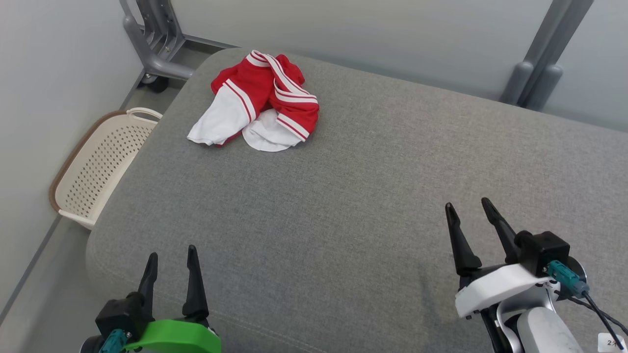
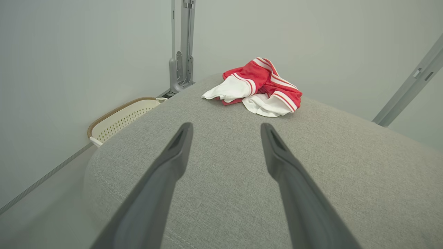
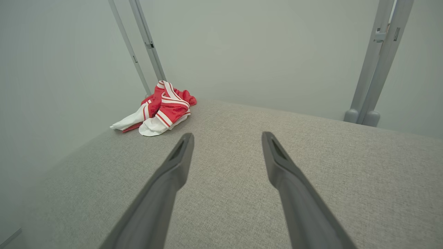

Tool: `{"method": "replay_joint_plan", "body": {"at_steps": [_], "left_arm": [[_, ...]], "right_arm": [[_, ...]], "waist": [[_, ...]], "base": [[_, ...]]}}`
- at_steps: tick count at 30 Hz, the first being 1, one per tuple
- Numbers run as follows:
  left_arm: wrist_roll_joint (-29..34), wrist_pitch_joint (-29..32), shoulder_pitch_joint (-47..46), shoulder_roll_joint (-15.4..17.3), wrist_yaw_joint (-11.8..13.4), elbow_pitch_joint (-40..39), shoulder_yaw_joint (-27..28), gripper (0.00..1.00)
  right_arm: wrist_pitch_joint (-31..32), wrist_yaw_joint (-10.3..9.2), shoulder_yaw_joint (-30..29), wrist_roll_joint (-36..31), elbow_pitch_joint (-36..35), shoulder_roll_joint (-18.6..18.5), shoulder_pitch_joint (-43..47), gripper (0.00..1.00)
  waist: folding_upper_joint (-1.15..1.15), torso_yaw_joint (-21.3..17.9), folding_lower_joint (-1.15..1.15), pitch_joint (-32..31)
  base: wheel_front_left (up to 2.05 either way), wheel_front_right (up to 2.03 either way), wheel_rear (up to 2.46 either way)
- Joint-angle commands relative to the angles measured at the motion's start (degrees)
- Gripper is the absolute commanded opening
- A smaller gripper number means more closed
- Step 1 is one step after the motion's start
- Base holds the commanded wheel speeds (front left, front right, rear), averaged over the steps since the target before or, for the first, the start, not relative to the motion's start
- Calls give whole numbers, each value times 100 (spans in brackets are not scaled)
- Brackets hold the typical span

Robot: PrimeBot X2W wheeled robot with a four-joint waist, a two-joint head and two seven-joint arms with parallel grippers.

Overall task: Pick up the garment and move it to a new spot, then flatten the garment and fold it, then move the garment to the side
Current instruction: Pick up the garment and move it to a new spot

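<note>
left wrist: crumpled garment [image 2: 256, 86], basket [image 2: 117, 119] — right wrist: garment, posts [image 3: 372, 69].

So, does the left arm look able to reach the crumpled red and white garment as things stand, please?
Probably yes: nothing stands between the open left tool and the crumpled red and white garment, just grey fabric cushion. It lies far off, needing a long stretch.

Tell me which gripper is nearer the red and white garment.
Left. The left gripper sits short of the garment, slightly left; the right gripper is farther, well to its right.
</note>
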Motion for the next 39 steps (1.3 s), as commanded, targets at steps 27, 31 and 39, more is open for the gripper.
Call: {"method": "replay_joint_plan", "body": {"at_steps": [27,31,39], "left_arm": [[111,850,-4446,818,-875,1883,71,100],[83,972,-4982,703,-1004,2684,-35,100],[9,1014,-5658,601,-979,4176,-38,100]], "right_arm": [[583,-6,-113,-970,-1228,-17,-1582,100],[608,-6,-159,-1045,-1292,-15,-1651,100],[655,-6,-243,-1182,-1471,-15,-1670,100]], "waist": [[0,-1313,0,2546],[0,-1501,0,2739],[0,-1725,0,2969]], "base": [[0,0,0],[0,0,0],[0,0,0]]}}
